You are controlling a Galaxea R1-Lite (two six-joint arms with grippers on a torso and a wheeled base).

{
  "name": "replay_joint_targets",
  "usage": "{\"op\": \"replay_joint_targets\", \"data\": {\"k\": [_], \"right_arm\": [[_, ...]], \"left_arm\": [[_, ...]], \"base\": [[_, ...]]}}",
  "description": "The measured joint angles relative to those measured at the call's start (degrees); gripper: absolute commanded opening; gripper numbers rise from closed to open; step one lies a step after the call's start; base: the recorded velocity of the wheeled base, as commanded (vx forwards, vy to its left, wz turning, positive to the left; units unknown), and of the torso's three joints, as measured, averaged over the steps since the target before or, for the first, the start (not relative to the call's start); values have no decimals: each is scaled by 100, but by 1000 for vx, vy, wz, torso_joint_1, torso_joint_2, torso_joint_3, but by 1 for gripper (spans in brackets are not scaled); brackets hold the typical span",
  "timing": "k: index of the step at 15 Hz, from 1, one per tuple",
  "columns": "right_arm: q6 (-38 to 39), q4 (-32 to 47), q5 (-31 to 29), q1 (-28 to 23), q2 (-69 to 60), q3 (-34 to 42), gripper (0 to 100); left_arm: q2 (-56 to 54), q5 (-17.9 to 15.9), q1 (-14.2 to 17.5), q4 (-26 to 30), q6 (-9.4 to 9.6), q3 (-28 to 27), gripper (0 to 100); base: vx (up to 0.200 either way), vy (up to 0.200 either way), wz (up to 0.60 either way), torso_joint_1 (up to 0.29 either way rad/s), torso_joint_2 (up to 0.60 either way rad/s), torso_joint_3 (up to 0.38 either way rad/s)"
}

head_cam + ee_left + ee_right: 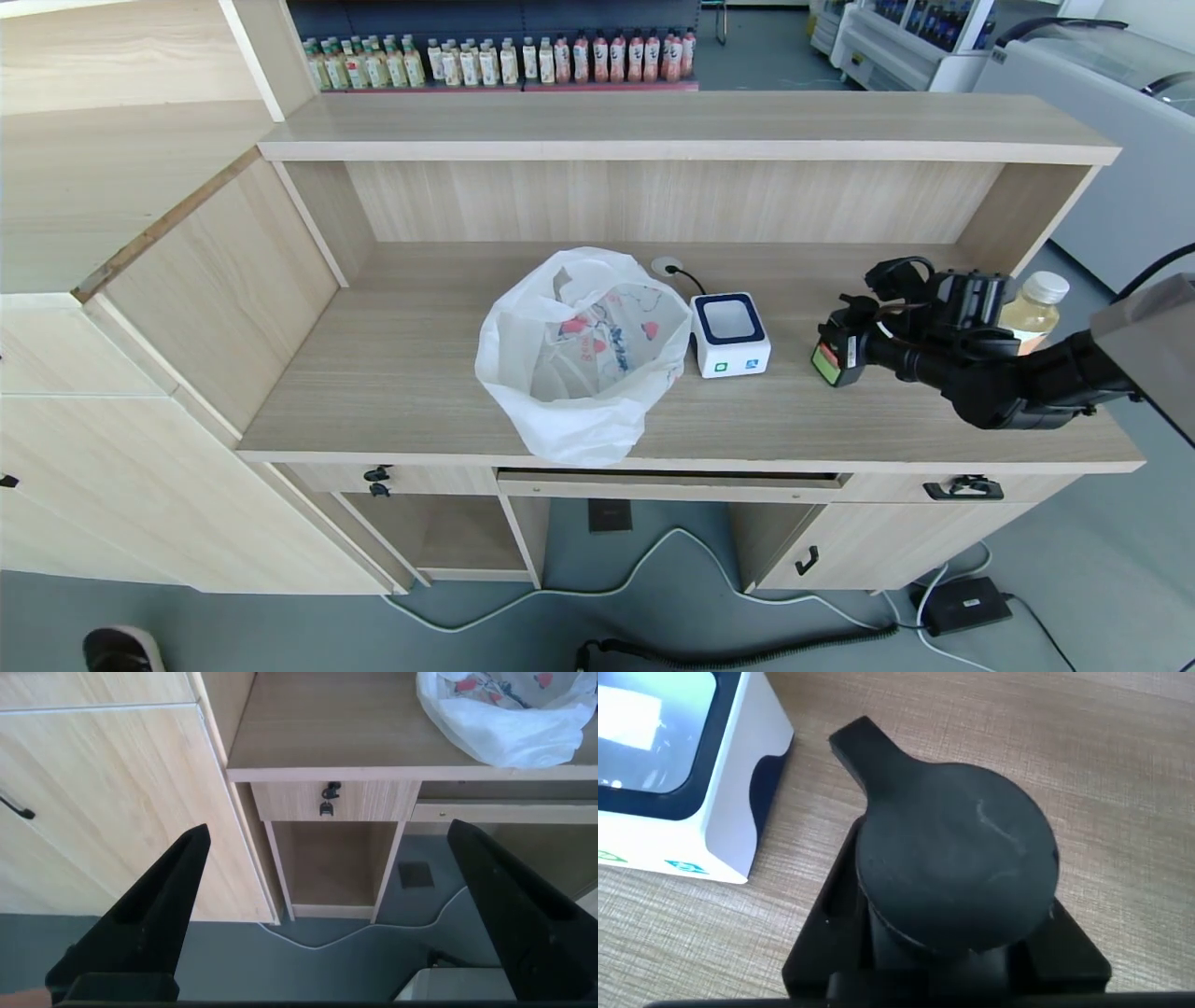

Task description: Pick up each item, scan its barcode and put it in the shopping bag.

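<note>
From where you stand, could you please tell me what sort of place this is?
Probably a shop checkout: a barcode scanner beside a shopping bag on a wooden counter, with a shelf of bottled drinks behind it.

The gripper (329, 835) hangs low in front of the counter, its two black fingers (154, 905) spread wide with nothing between them. Beyond them runs the front edge of the wooden surface (318, 728), and the white shopping bag (509, 728) sits on it, bulging slightly over that edge. Under the surface is a narrow drawer (364, 801) with a black key (328, 800) hanging in its lock, and an open compartment (332, 863) below it. Beside these stands a cabinet door (103, 803) with a black handle (16, 808). A white cable (374, 933) snakes across the grey floor (280, 971).
</note>
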Motion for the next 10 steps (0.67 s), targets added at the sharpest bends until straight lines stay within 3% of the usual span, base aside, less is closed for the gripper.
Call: {"op": "replay_joint_targets", "data": {"k": [6, 8, 10], "right_arm": [[-364, 29, -30, -68, -590, 422, 0], [-652, 79, -30, -184, -1293, 973, 0], [-1410, 134, -33, -413, -2266, 1755, 0]], "left_arm": [[0, 2, 0, 0, 0, 0, 100], [0, 0, 0, 0, 0, 0, 100], [0, 0, 0, 0, 0, 0, 100]], "base": [[0, 0, 0, 0, 0, 0], [0, 0, 0, 0, 0, 0], [0, 0, 0, 0, 0, 0]]}}
